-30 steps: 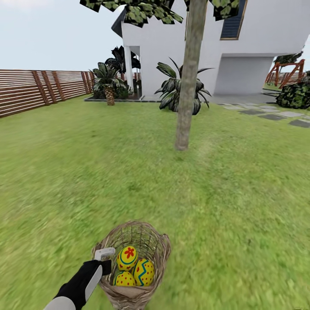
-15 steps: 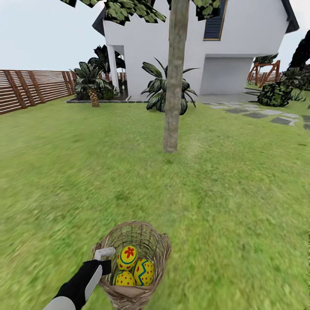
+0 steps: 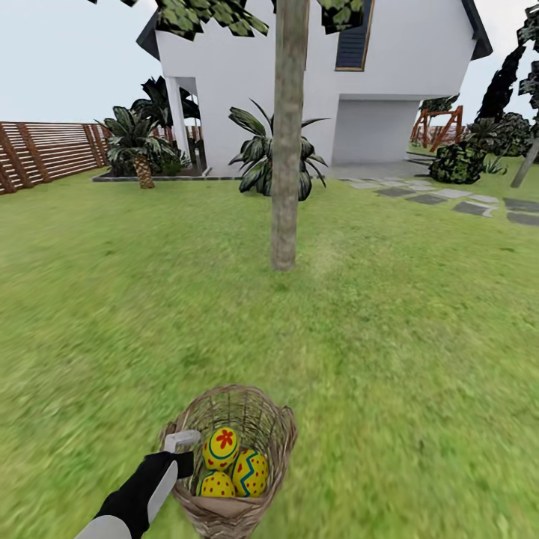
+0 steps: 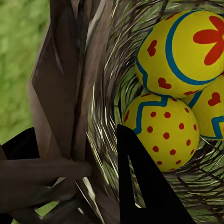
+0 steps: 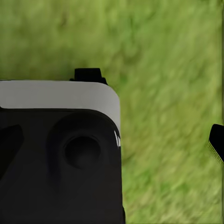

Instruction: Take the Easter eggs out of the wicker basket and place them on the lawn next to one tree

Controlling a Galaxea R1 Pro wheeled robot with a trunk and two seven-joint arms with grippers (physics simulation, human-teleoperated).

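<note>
While basket [image 3: 238,449] hangs low in front of me with left gripper [image 3: 182,448] clamped on its rim wall, one finger [image 4: 144,186] inside weave, I judge wicker light, springy, prone to swing. Three eggs [image 3: 232,464] nested inside: smooth, rounded, likely slippery; best pinched across middle. Flower-marked egg [image 4: 186,51] rides on top, long axis about upright. Tree [image 3: 287,150] stands well ahead on lawn [image 3: 419,314], trunk near vertical. Right gripper: empty.
</note>
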